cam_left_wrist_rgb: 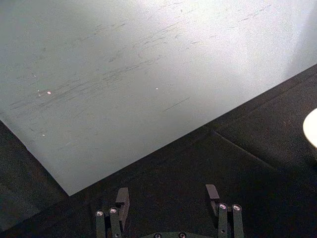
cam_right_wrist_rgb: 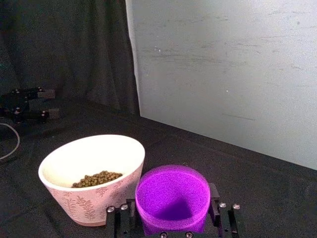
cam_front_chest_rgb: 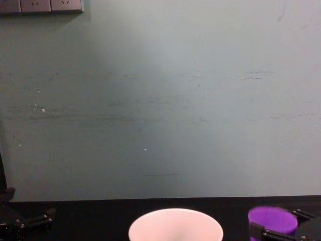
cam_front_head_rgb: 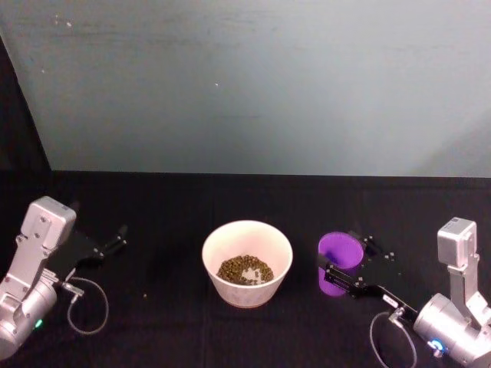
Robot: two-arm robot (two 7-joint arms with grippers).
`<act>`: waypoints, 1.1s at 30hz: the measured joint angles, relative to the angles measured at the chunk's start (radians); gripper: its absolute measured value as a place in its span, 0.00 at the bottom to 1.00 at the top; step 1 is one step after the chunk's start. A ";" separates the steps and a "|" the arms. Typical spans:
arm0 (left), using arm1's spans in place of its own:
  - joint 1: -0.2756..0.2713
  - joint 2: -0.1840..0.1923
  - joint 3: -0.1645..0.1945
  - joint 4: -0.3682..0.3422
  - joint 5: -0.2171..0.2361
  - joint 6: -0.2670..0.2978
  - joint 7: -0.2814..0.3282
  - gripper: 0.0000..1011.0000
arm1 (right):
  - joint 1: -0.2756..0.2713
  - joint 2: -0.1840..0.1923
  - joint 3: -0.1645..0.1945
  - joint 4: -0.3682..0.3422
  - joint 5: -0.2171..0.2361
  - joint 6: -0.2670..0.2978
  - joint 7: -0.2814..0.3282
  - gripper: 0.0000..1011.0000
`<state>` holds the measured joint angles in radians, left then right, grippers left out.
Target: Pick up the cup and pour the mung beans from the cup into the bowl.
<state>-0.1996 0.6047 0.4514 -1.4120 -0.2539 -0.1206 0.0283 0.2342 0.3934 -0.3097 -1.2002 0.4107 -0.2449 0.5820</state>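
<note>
Black cloth tabletop, plain, matte. Pale grey-green wall behind, scuffed, small white flecks. Dark curtain at wall's edge. Socket plates on wall, up high.

place: lab-like test bench | cues: black cloth table, plain grey-green wall, wall sockets

You've got no readable text, labels, brands or numbers anywhere here: the bowl carries just a leaf pattern, and the cup is plain purple.
</note>
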 joint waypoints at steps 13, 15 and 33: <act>0.000 0.000 0.000 0.000 0.000 0.000 0.000 0.99 | -0.001 0.001 0.000 -0.002 0.000 0.001 -0.002 0.99; 0.000 0.000 0.000 0.000 0.000 0.000 0.000 0.99 | -0.001 0.001 0.000 -0.002 0.000 0.002 -0.002 0.99; 0.000 0.000 0.000 0.000 0.000 0.000 0.000 0.99 | -0.048 0.041 0.021 -0.154 0.012 0.085 -0.047 0.99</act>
<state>-0.1995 0.6047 0.4514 -1.4120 -0.2539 -0.1205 0.0283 0.1859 0.4345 -0.2884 -1.3544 0.4226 -0.1594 0.5347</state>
